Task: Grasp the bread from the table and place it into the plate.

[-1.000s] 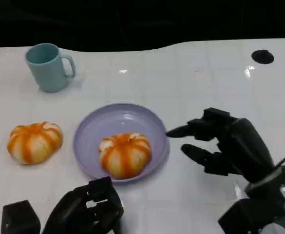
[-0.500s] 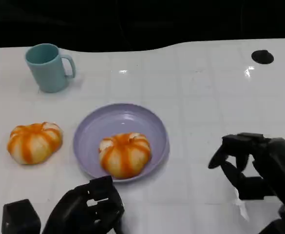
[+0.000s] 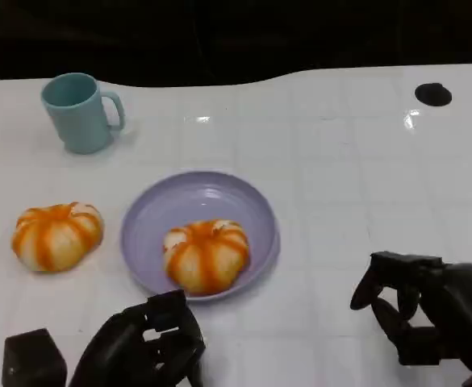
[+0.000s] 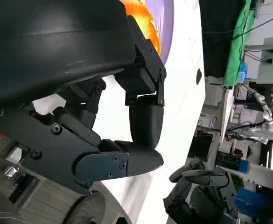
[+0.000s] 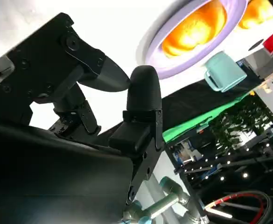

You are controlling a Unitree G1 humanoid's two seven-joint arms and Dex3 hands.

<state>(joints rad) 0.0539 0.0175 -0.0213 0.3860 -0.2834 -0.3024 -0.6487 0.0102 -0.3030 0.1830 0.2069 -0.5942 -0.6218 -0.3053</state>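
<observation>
Here, bread (image 3: pixel 206 255) in purple plate (image 3: pixel 199 198), second bread (image 3: pixel 56 235) beside it

1. the right hand (image 5: pixel 87 140) takes up most of the picture, its black shell close to the camera and its fingers (image 5: pixel 144 91) curled in with nothing between them.
2. past the fingers lies the white surface (image 5: pixel 127 23).
3. a lavender plate (image 5: pixel 155 60) rests on it, with an orange-striped bread (image 5: pixel 194 28) inside the plate.
4. a second orange bread (image 5: pixel 260 11) sits on the surface just beyond the plate's rim, cut off by the picture's edge.
5. a teal mug (image 5: pixel 222 72) stands on the surface near the plate, apart from it, handle showing.
6. behind the surface are a green cloth (image 5: pixel 197 126) and dark room clutter.
</observation>
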